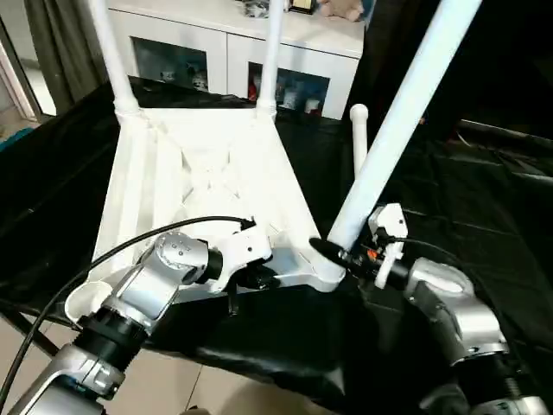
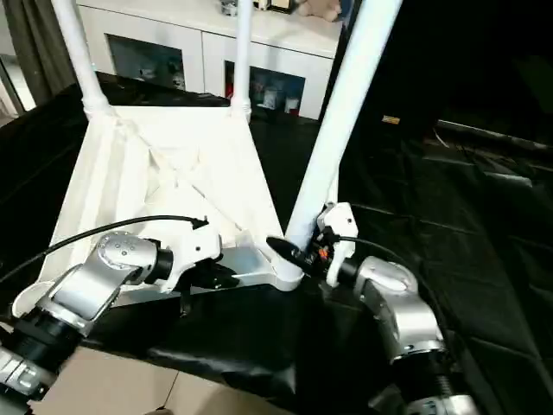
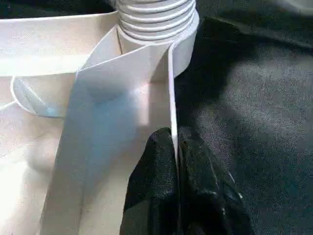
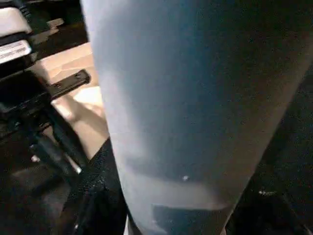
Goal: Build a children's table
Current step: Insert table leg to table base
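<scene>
The white tabletop (image 1: 207, 164) lies upside down on black cloth, ribbed underside up. Two legs (image 1: 111, 52) (image 1: 272, 52) stand upright in its far corner sockets. A third leg (image 1: 406, 104) leans up and to the right from the near right corner socket (image 1: 324, 275). My right gripper (image 1: 341, 252) is shut around this leg just above the socket; the leg (image 4: 195, 98) sits between its fingers (image 4: 98, 196). My left gripper (image 1: 251, 278) is shut on the tabletop's near rim (image 3: 171, 98), pinching the thin wall between both fingers (image 3: 151, 186). A fourth leg (image 1: 359, 138) lies on the cloth behind.
The near left corner socket (image 1: 86, 298) stands open at the cloth's front edge. A white glass-door cabinet (image 1: 216, 43) stands behind the work. Black cloth (image 1: 484, 199) spreads to the right. Tiled floor (image 1: 173, 380) shows below the front edge.
</scene>
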You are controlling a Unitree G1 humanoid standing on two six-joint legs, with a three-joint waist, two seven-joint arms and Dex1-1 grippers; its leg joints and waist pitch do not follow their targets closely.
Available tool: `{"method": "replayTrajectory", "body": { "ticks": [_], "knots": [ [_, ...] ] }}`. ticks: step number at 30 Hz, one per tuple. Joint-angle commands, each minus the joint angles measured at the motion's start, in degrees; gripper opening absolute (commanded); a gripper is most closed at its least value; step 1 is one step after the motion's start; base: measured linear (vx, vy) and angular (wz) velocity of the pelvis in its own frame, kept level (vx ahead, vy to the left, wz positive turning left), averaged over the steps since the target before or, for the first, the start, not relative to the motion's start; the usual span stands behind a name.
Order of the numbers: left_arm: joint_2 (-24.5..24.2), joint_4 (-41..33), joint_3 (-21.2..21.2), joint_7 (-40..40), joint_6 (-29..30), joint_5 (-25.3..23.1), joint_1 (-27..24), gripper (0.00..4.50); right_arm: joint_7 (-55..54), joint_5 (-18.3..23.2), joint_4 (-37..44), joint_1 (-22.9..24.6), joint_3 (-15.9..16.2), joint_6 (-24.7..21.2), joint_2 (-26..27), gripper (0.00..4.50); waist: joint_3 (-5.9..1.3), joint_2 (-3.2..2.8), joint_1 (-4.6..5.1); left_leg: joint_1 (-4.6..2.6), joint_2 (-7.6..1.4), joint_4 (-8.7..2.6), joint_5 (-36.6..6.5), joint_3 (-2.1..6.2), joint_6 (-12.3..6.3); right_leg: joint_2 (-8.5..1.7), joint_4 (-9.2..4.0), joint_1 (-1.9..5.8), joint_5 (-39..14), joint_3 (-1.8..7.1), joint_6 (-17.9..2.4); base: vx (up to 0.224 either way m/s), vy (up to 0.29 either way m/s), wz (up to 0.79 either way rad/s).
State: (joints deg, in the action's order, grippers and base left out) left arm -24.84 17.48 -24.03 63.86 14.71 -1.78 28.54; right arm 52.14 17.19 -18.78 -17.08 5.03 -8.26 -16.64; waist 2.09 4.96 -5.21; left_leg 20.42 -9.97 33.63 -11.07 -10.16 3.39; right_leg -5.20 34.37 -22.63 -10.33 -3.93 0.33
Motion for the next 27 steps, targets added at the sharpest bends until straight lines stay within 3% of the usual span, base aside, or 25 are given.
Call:
{"method": "replayTrajectory", "body": {
  "ticks": [1,4,8,10,14,18,20,23,24,25,27],
  "knots": [
    [0.57,1.86,-1.01,1.04,-2.39,0.73,0.69,0.0,3.63,-0.86,-4.17,2.63,3.44,-2.43,-0.37,1.9,-2.06,-0.09,0.17,-0.4,-3.47,-5.14,-19.85,1.59,0.42,-4.12,-5.68,0.91,-28.9,2.85,-5.92,0.0,0.0,0.0],
    [0.81,2.39,-1.09,4.2,-4.33,2.18,0.75,0.0,5.66,-0.49,-5.3,2.67,3.3,-1.19,-1.02,1.9,-2.08,-0.15,0.12,-0.62,-3.56,-5.11,-20.16,1.4,0.37,-4.06,-5.51,0.84,-26.6,2.9,-7.32,0.0,0.0,0.0],
    [1.21,2.85,-1.04,7.74,-6.64,3.71,0.76,0.0,7.68,0.04,-5.77,2.5,3.0,-0.6,-1.59,1.9,-2.01,-0.32,0.2,-0.62,-3.68,-5.31,-21.17,1.52,0.68,-4.05,-5.4,1.01,-26.61,2.88,-7.81,0.0,0.0,0.0],
    [1.27,3.24,-1.13,9.54,-7.45,4.34,0.98,0.0,9.07,-0.1,-6.01,2.43,3.19,-0.16,-1.98,1.9,-1.88,-0.32,0.14,-0.95,-3.72,-5.33,-22.36,1.45,0.85,-4.09,-5.52,0.8,-27.26,2.96,-8.06,0.0,0.0,0.0],
    [0.6,5.11,-1.65,11.2,-9.31,3.37,2.07,0.0,10.82,-0.76,-6.85,2.2,3.35,1.26,-2.31,1.9,-1.85,-0.52,0.11,-1.07,-3.8,-5.51,-23.53,1.62,1.13,-4.3,-5.64,0.96,-28.34,3.04,-8.13,0.0,0.0,0.0],
    [0.94,7.92,-0.99,8.7,-10.58,1.15,2.95,0.0,10.15,-1.62,-7.95,1.92,3.44,1.95,-2.0,1.9,-1.92,-0.29,0.07,-0.78,-3.78,-5.61,-21.55,1.57,0.99,-4.34,-5.49,1.32,-26.47,3.01,-8.48,0.0,0.0,0.0],
    [1.21,9.07,-0.52,6.35,-10.72,-0.13,3.26,0.0,8.64,-2.38,-8.93,1.73,3.43,2.1,-1.48,1.9,-1.8,-0.32,0.1,-1.0,-3.78,-5.58,-22.55,1.56,1.17,-4.38,-5.69,1.1,-28.49,3.01,-8.26,0.0,0.0,0.0],
    [1.78,10.35,0.31,3.51,-9.84,-1.07,3.85,0.0,5.64,-3.35,-11.23,0.97,2.63,3.06,-0.44,1.9,-1.47,-0.19,0.23,-1.15,-3.78,-5.59,-25.05,1.91,1.67,-4.77,-6.46,0.75,-35.75,2.87,-6.13,0.0,0.0,0.0],
    [2.0,10.52,0.71,2.79,-9.25,-1.05,3.99,0.0,2.26,-4.11,-13.52,-0.1,1.63,3.84,0.38,1.9,-1.22,-0.18,0.45,-1.51,-3.59,-5.39,-27.58,2.13,2.12,-4.9,-7.2,0.34,-40.57,2.52,-4.71,0.0,0.0,0.0],
    [2.12,10.41,1.0,2.31,-8.43,-0.97,4.06,0.0,-0.39,-4.6,-15.34,-1.01,0.81,4.44,0.98,1.9,-1.27,0.06,0.87,-1.47,-3.49,-5.34,-28.81,2.52,2.59,-5.04,-7.5,0.43,-43.77,2.09,-3.39,-0.06,0.006,-0.03],
    [2.25,10.16,1.23,2.07,-7.74,-0.75,4.12,0.0,-3.4,-5.01,-17.59,-2.19,-0.21,4.95,1.63,1.9,-1.21,-0.22,1.6,-1.47,-3.55,-5.51,-31.64,3.22,3.51,-5.04,-8.01,0.71,-45.76,1.06,-2.37,-0.06,0.017,-0.09]
  ]
}}
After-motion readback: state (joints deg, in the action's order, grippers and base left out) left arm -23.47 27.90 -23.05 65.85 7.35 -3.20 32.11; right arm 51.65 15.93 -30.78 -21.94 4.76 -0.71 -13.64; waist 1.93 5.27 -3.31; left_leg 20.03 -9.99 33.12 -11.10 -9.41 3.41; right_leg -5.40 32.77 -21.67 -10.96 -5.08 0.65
